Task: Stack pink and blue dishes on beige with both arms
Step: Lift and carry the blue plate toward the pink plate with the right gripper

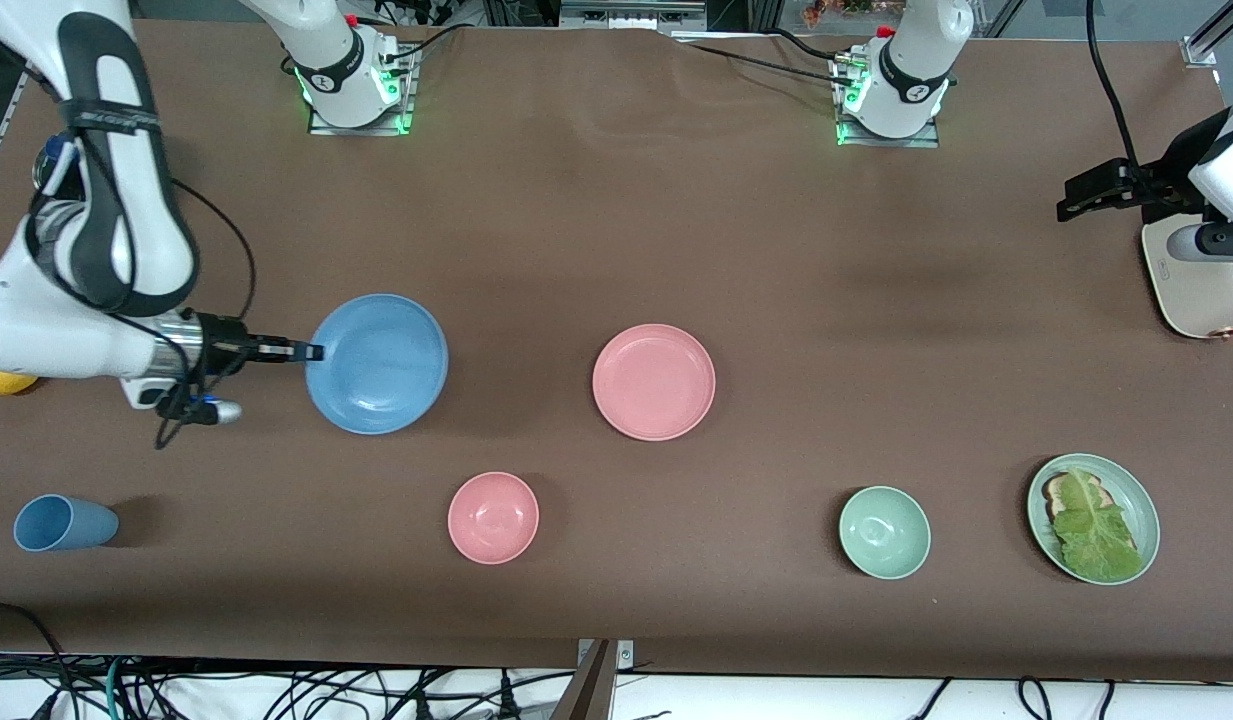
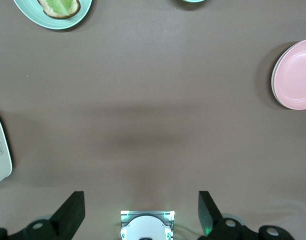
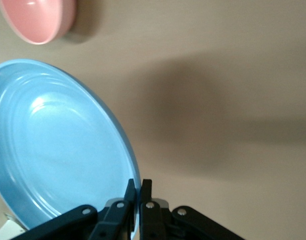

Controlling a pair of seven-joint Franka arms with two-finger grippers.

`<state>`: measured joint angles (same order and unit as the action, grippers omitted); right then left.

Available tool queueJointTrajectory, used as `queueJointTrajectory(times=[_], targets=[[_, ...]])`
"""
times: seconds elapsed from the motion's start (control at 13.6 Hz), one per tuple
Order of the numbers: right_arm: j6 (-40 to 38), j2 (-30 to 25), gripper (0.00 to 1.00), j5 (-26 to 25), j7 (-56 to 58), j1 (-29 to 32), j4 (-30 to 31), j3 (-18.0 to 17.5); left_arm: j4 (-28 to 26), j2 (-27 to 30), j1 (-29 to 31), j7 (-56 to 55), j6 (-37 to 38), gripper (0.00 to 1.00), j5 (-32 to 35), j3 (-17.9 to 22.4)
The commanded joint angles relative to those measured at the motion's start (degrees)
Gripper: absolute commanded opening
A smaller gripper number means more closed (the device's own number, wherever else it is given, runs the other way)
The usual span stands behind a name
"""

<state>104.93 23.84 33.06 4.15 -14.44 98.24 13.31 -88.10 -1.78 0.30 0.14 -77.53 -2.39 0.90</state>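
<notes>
While the right gripper pinches the blue plate's rim at frame left, the pink plate lies centre-frame on the worktop, and the left gripper waits spread.

Brown desk. Along the edge nearest the front camera, from the right arm's end: blue cup lying on its side, pink bowl, green bowl, green plate carrying toast under a lettuce leaf. Yellow object partly hidden at the right arm's end. White appliance at the left arm's end.
</notes>
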Motion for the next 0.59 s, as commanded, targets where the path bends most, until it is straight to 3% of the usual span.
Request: queueJointTrajectory(times=[0.0,0.29,0.52], targets=[[2.8,3.7,0.00,2.3,-4.8,-6.9,-4.8,0.6,-0.8,0.6,0.4,0.8,-0.6,1.00,0.7,-0.2],[14.0,7.1,0.00,8.2,-17.0,-17.0,-5.5,0.6,-0.6,0.7,0.3,0.8,-0.6,1.00,0.7,-0.2],[18.0,9.6,0.00,9.0,-22.5,-22.4,-6.4,0.5,-0.5,0.6,0.2,0.8,-0.6,1.00,0.6,-0.2]])
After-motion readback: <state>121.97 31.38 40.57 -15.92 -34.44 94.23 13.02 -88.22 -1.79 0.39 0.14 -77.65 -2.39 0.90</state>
